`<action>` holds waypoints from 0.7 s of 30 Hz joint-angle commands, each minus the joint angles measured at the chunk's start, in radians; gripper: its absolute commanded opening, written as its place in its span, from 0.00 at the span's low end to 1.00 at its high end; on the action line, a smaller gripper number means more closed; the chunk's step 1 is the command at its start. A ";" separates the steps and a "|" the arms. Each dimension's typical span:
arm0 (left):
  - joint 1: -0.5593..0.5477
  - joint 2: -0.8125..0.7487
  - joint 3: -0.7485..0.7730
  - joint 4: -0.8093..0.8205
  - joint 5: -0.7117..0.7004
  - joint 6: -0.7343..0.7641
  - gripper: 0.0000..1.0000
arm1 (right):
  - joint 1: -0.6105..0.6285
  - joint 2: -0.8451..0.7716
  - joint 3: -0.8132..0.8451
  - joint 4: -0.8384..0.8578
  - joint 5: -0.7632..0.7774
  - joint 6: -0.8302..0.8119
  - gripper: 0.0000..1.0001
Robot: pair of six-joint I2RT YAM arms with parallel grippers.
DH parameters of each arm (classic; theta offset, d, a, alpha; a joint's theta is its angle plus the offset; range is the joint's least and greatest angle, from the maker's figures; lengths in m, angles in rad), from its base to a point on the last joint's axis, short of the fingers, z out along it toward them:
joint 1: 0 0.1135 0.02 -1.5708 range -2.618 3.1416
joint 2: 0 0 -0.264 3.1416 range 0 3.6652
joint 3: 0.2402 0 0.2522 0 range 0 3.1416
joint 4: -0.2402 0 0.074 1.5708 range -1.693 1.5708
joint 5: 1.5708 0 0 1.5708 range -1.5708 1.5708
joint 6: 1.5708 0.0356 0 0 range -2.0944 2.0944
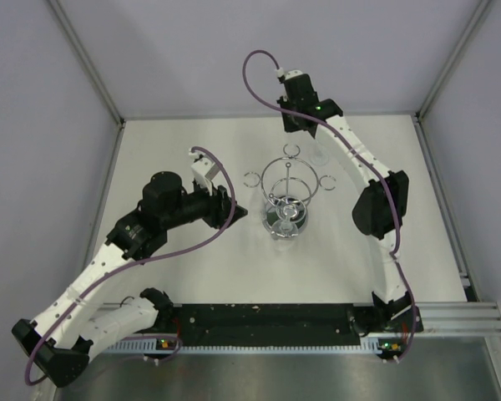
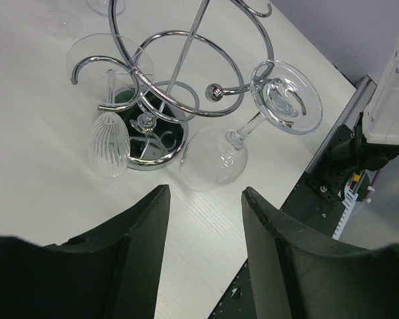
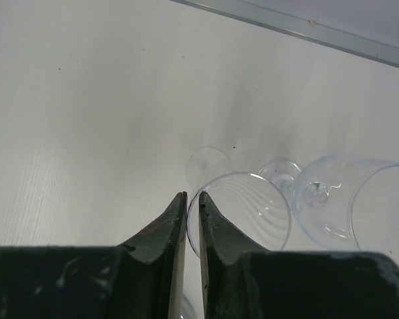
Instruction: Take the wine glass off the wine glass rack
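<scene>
Progress partial. Wine glass (image 3: 243,203) stood on the table (image 1: 192,276), off the wine glass rack (image 1: 287,219), at low centre of the right wrist view. A second glass (image 3: 359,209) stood just right of it.

Right gripper (image 3: 193,209) had its jaws all but together, with a thin slit between. The glass rim ran up to that slit; could not tell whether it was pinched or free. Left gripper (image 2: 205,199) hung at the bottom of its own view, near the rack, jaws apart and empty.

Left to do, by my reckoning: a ribbed glass (image 2: 110,143) and a tilted glass (image 2: 213,163) hung bowl-down from the rack.

Surface was white, matt and faintly grained. Grey wall panels (image 1: 192,50) closed three sides. Aluminium rails (image 1: 451,316) ran along the near edge.
</scene>
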 commanded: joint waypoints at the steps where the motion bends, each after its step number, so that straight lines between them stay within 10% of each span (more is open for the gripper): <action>1: 0.004 -0.007 -0.003 0.028 0.003 0.009 0.53 | -0.009 0.012 0.001 0.038 0.012 0.016 0.17; 9: 0.002 -0.003 -0.003 0.028 -0.001 0.009 0.53 | -0.009 -0.027 0.004 0.042 0.004 0.026 0.43; 21: 0.002 0.009 0.000 0.023 -0.027 0.011 0.53 | -0.003 -0.154 0.023 0.065 0.015 0.028 0.56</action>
